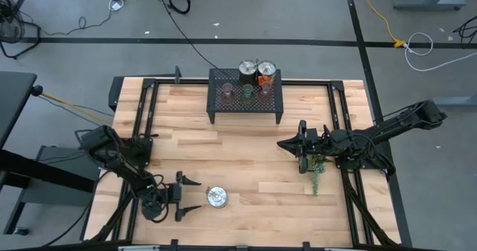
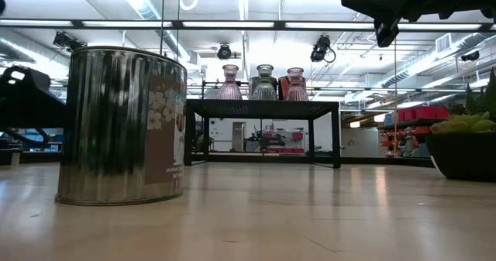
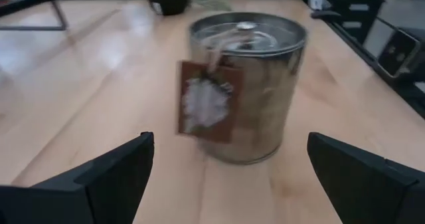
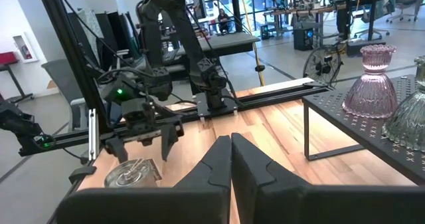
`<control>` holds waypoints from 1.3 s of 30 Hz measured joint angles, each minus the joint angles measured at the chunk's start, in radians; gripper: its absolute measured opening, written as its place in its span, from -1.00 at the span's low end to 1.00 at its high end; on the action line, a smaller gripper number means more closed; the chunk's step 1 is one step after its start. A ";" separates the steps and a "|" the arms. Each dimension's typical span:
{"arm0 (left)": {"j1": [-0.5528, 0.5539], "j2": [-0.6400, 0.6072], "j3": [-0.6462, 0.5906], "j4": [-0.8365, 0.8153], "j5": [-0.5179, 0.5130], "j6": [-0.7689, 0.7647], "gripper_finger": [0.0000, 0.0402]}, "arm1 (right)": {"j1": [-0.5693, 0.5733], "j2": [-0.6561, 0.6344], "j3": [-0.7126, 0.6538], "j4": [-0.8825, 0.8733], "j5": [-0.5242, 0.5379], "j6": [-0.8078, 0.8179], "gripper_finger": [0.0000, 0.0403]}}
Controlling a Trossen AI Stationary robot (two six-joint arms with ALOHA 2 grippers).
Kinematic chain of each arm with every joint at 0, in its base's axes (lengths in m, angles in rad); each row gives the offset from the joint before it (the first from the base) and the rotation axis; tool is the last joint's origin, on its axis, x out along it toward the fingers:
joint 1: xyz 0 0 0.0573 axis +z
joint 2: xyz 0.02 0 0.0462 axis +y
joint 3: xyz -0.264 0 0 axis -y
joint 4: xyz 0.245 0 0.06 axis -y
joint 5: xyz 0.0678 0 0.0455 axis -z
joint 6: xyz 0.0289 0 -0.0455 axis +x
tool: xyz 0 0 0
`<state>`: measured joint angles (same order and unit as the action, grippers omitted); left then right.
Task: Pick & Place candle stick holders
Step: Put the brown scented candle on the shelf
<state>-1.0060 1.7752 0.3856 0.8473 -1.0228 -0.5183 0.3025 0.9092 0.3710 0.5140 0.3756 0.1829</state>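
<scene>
Three candle stick holders stand on a black mesh stand (image 1: 245,108) at the far middle: pinkish (image 1: 228,91), pale green (image 1: 247,92), pinkish (image 1: 264,89). The low view shows them too: pinkish (image 2: 231,83), green (image 2: 265,81), pinkish (image 2: 295,83). My right gripper (image 1: 282,142) is shut and empty above the table, right of centre, pointing toward the table's left; in its wrist view (image 4: 231,159) a pinkish holder (image 4: 368,81) stands ahead. My left gripper (image 1: 195,197) is open near the front left, facing a silvery tin (image 1: 217,197), apart from it.
Two more silvery tins (image 1: 257,69) stand at the back of the stand. A green potted plant (image 1: 317,165) sits under my right arm. The tin in front of my left gripper (image 3: 246,84) carries a brown tag (image 3: 207,101). Bare wood lies mid-table.
</scene>
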 joint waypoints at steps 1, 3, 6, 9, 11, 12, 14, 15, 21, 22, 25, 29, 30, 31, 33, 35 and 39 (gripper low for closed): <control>0.010 0.000 0.004 -0.002 0.024 0.004 0.99 | 0.000 0.000 0.000 0.000 0.000 0.000 -0.96; 0.026 0.000 0.000 -0.010 0.059 0.006 0.99 | 0.000 0.000 0.000 0.000 0.000 0.001 -0.96; 0.049 0.000 0.001 -0.020 0.104 -0.011 0.99 | 0.000 0.000 0.000 0.000 0.000 0.012 -0.96; 0.066 0.000 0.001 -0.022 0.140 -0.015 0.99 | 0.000 0.000 0.000 0.000 0.000 0.012 -0.96; 0.080 0.000 0.001 -0.022 0.161 -0.014 0.99 | 0.000 0.000 0.000 -0.001 0.000 0.015 -0.96; 0.085 0.000 0.001 -0.023 0.167 -0.014 0.99 | 0.000 0.000 0.000 -0.001 0.000 0.015 -0.96; 0.092 0.000 0.001 -0.023 0.185 -0.015 0.99 | 0.000 0.000 0.000 -0.001 0.000 0.015 -0.96; 0.096 0.000 0.000 -0.023 0.192 -0.015 0.99 | 0.000 0.000 0.000 -0.001 0.000 0.015 -0.96; 0.097 -0.010 0.000 -0.023 0.188 0.009 0.99 | 0.000 0.000 0.000 -0.002 0.000 0.015 -0.96; 0.097 -0.020 0.000 -0.023 0.188 0.027 0.99 | 0.000 0.000 0.000 -0.002 0.000 0.015 -0.96; 0.098 -0.059 0.000 -0.009 0.137 0.118 0.99 | 0.000 0.000 0.000 -0.006 0.000 0.015 -0.96; 0.121 -0.078 0.001 0.016 0.160 0.216 0.99 | 0.000 0.000 0.000 -0.007 0.000 0.015 -0.96; 0.125 -0.077 0.000 0.013 0.176 0.208 0.99 | 0.000 0.000 0.000 -0.006 0.000 0.015 -0.96; 0.129 -0.077 0.000 0.013 0.186 0.195 0.99 | 0.000 0.000 0.000 -0.007 0.000 0.015 -0.96; 0.130 -0.077 0.000 0.008 0.190 0.189 0.99 | 0.000 0.000 0.000 -0.009 0.000 0.015 -0.96; 0.130 -0.077 0.000 0.010 0.181 0.189 0.99 | 0.000 0.000 0.000 -0.014 0.000 0.015 -0.96; 0.129 -0.077 0.000 0.010 0.169 0.181 0.99 | 0.000 0.000 0.000 -0.034 -0.037 0.015 -0.96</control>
<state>-0.8770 1.6978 0.3859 0.8570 -0.8540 -0.3375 0.3023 0.9092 0.3710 0.4805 0.3389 0.1978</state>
